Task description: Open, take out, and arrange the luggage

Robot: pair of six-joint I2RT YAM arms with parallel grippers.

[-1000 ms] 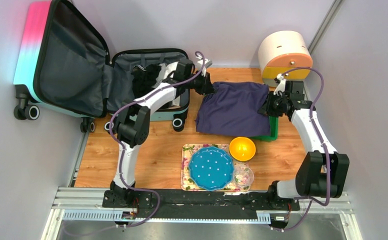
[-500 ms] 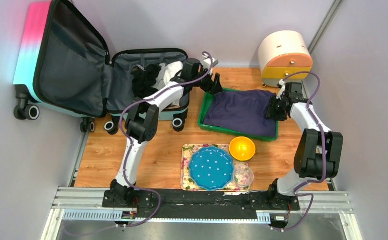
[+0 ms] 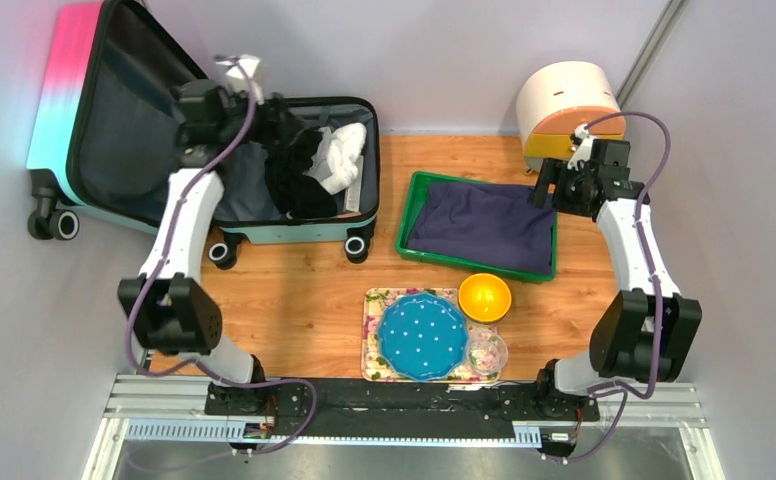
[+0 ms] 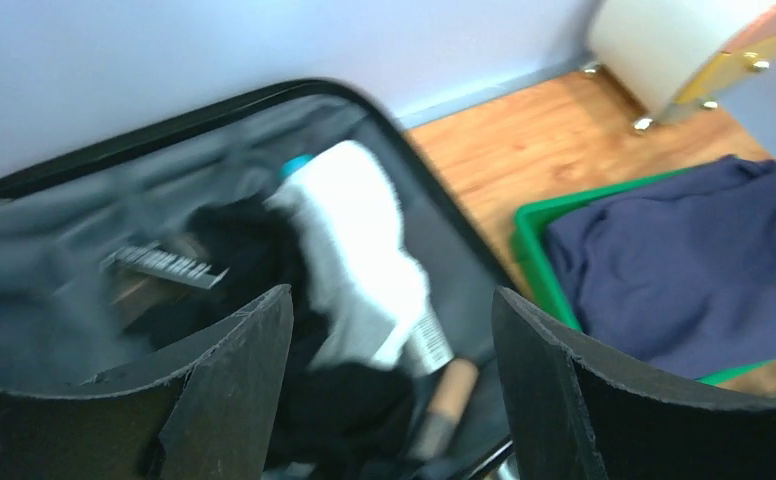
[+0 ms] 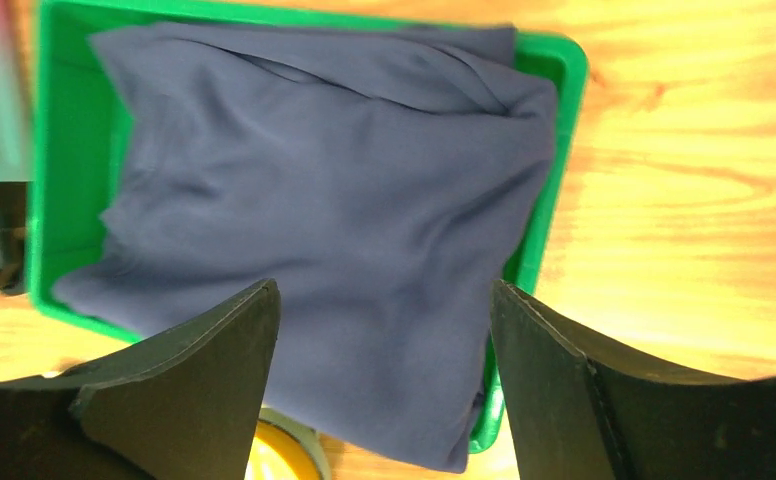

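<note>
Open luggage at the far left of a wooden bench, both arms raised with nothing held.

The bench (image 3: pixel 304 300) is orange-brown wood, boxed in by plain pale lilac walls on the left, far and right sides. The luggage (image 3: pixel 124 130) sits at the far left, its wheels toward the near side, so its long axis runs near to far. Its lid stands up against the left wall and its base lies flat holding black and white clothes. The left gripper (image 4: pixel 392 292) hovers over that base, jaws apart. To the right, a green tray (image 3: pixel 404 215) holds a navy cloth (image 3: pixel 484 225). The right gripper (image 5: pixel 384 285) is above it, jaws apart. A cream cabinet (image 3: pixel 564 95) stands in the far right corner.
</note>
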